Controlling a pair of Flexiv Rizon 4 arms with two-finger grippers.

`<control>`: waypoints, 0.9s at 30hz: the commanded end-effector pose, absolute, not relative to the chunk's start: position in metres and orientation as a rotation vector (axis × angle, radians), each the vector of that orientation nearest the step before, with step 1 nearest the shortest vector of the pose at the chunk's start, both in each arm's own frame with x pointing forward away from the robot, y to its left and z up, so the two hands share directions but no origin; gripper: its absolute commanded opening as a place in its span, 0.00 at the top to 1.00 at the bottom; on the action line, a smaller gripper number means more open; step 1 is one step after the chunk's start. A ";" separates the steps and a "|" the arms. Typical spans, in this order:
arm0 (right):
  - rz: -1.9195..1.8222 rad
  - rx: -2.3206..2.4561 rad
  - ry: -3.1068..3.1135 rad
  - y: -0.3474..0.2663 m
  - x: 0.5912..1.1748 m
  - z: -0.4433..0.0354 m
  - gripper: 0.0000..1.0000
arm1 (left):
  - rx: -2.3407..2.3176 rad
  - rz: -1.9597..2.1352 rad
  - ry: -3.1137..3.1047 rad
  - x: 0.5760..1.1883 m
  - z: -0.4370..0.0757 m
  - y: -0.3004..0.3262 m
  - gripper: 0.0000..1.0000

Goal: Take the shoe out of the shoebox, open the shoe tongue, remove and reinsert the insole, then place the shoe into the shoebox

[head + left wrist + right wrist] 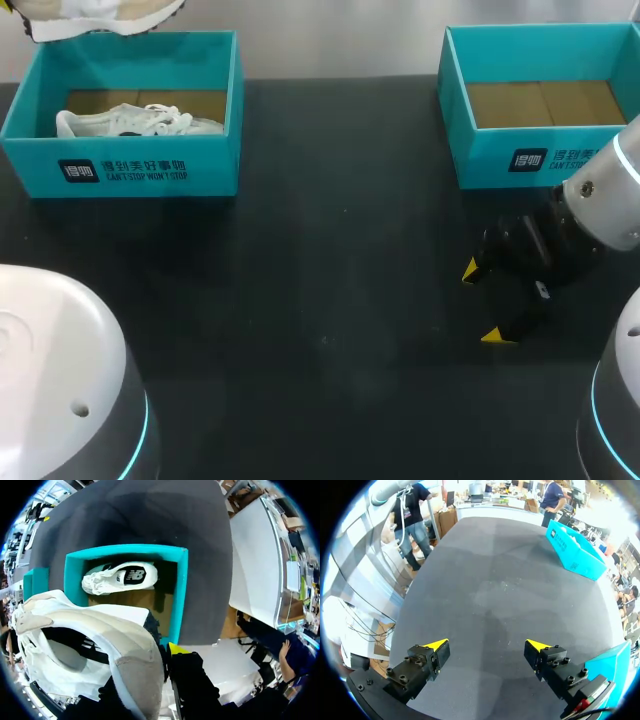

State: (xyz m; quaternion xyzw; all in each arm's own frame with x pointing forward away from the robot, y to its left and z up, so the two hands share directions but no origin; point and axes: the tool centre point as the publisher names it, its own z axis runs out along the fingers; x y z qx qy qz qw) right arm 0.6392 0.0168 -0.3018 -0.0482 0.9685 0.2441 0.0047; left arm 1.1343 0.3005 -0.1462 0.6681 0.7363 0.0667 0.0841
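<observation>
Hoisting a white-and-beige sneaker [100, 15] clear of the left shoebox [130, 165], the left end effector [170, 655] appears clenched on the shoe near its heel collar. Only one yellow tip shows beside the shoe in the left wrist view; the other is hidden behind it. A second sneaker [135, 122], white with a dark logo, sits upright inside that same teal box, directly under the raised one. Across the black counter [330, 300], the right end effector [483, 303] hangs released, its yellow tips spread wide and holding nothing, just in front of the right shoebox [480, 160], whose cardboard floor is bare.

The step in hand looks to be the first one: taking the shoe out of the box. With the shoe already above the rim, the next move likely calls for carrying it toward the open middle of the counter and setting it down sole-first. There the right end effector could reach the tongue while the left steadies the heel. The grasp seems to sit at one end of the shoe, so the toe may droop or swing during the carry.
</observation>
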 end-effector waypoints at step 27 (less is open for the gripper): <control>0.762 -0.151 3.033 0.017 0.639 -0.302 0.00 | 2.228 0.130 2.132 1.173 -0.176 0.301 1.00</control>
